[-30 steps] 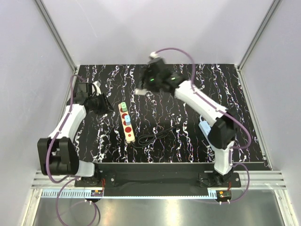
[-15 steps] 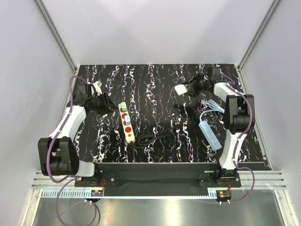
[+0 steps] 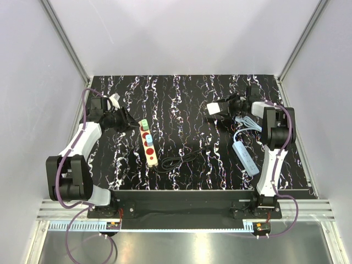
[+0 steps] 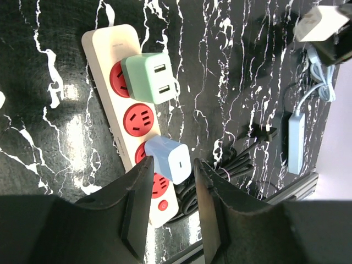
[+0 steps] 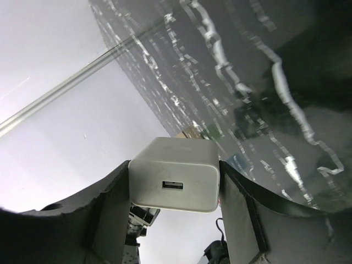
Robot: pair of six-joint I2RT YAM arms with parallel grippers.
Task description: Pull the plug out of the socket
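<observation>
White plug clamped in right fingers, arm folded | left fingers parted near socket

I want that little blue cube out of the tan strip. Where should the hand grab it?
Probably by the blue cube's two flat sides that face across the beige strip, coming straight down from above. It stands up out of the strip, its faces are flat, and nothing sits against those sides, so fingers could slide down them.
</observation>
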